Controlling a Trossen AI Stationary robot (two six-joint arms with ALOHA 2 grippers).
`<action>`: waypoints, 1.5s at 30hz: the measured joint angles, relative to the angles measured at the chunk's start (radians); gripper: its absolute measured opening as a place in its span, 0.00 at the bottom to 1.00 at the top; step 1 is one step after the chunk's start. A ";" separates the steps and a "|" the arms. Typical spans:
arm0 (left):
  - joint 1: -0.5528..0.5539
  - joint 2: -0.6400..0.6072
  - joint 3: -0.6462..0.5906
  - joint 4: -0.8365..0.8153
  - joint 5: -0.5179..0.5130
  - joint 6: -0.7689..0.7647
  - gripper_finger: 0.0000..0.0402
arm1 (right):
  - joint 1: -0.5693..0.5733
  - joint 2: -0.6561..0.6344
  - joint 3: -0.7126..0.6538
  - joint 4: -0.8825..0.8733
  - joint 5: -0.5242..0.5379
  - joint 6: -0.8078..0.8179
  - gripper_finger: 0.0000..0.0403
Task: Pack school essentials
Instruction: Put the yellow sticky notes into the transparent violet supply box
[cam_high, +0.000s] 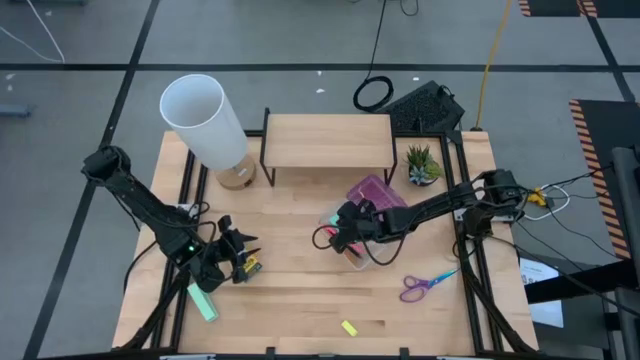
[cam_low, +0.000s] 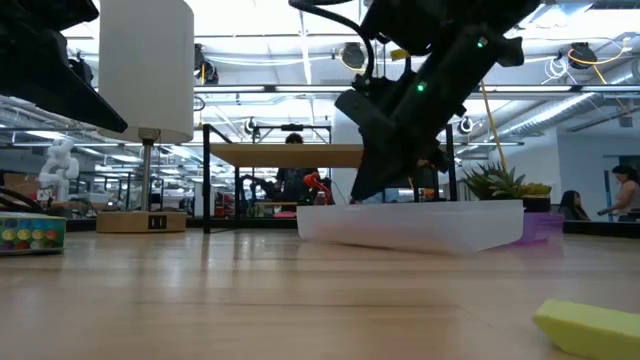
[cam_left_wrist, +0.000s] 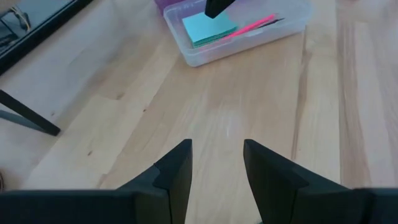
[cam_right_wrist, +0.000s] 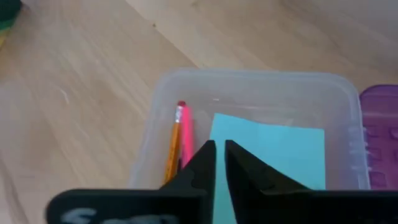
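Packing the clear box: right arm over it, left arm waiting

The left end effector (cam_high: 238, 257) hovered half-open and empty above the tabletop (cam_high: 300, 290) beside the crayon box (cam_high: 248, 268). The right end effector (cam_right_wrist: 219, 149), fingers nearly closed and holding nothing visible, hung over the clear box (cam_right_wrist: 249, 84) containing pencils (cam_right_wrist: 179, 134) and blue pad (cam_right_wrist: 273, 155); it should lift straight up, then fetch the scissors (cam_high: 425, 284).

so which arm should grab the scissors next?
Right, probably. The purple-handled scissors lie on the table's right side, close to the right gripper, which is over the clear box. The left gripper sits across the table, open.
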 joint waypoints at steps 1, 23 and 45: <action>0.000 0.000 0.000 0.000 0.000 -0.001 0.37 | 0.001 0.000 0.000 0.003 0.010 0.000 0.11; 0.011 0.115 -0.001 0.183 0.005 0.146 0.37 | 0.228 -0.039 0.051 0.302 0.048 -0.274 0.35; 0.127 0.303 -0.001 0.474 0.172 0.358 0.37 | 0.313 0.443 0.663 0.111 -0.193 -0.437 0.35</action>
